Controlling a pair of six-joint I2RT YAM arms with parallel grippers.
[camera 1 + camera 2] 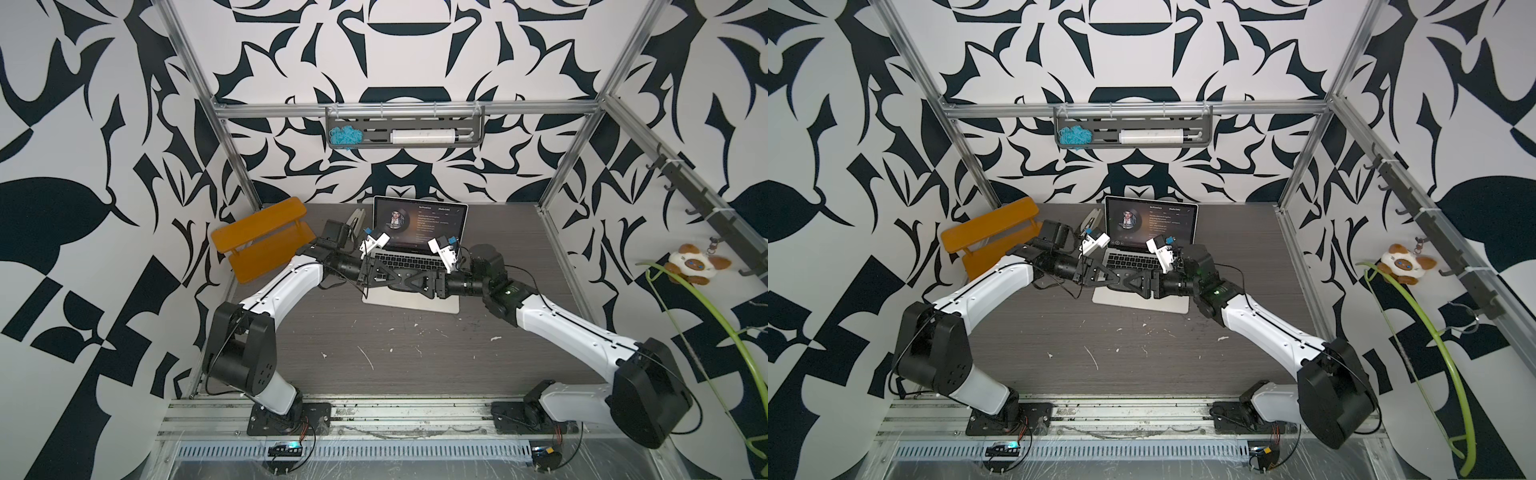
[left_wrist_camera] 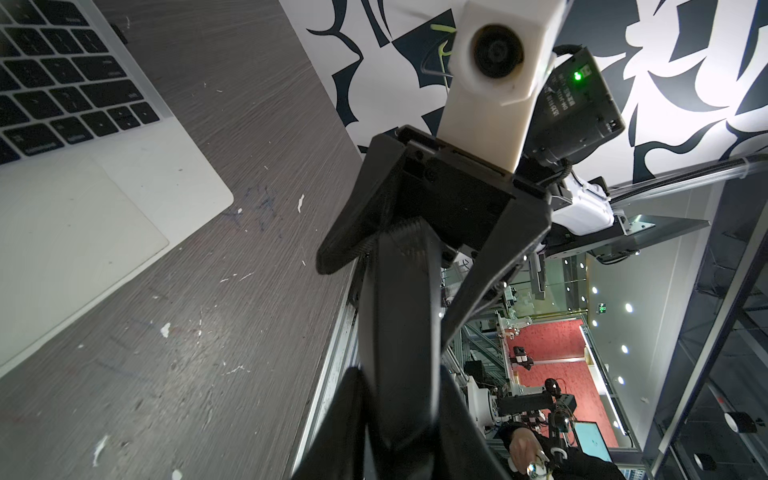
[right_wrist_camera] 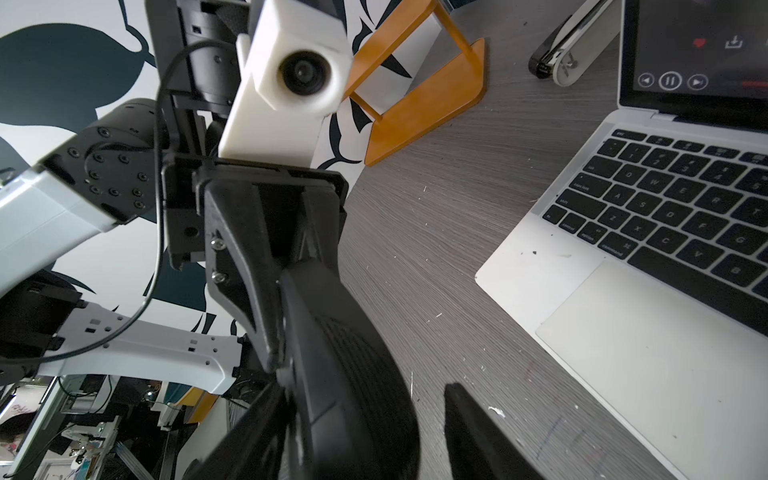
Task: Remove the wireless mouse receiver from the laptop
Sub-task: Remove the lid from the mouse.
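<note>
1. Currently, the laptop (image 1: pixel 411 303) sits open on the grey worktop (image 1: pixel 374 353), towards the far middle. Its dark screen faces the near side and shows a round portrait and lines of text.
2. Both arms reach in from the near corners and meet above the laptop's trackpad in both top views.
3. Between them hangs a black oval mouse (image 3: pixel 353 353), off the worktop.
4. The left end effector (image 2: pixel 399 374) is narrow, and its fingers clamp one end of the mouse.
5. The right end effector (image 3: pixel 365 386) stands wide, with a finger on each side of the mouse's other end. In the right wrist view there is an open gap between the mouse and one finger.
6. The wireless mouse receiver (image 2: pixel 119 32) shows in the left wrist view only as a tiny dark stub. It juts from the laptop's right edge beside the far keys, well apart from both end effectors. In the top views it is too small to make out.
7. An orange stand (image 1: pixel 259 237) sits at the far left of the worktop, tilted against the wall.
8. A white and black stapler-like tool (image 3: pixel 569 45) lies just left of the laptop's screen.
</note>
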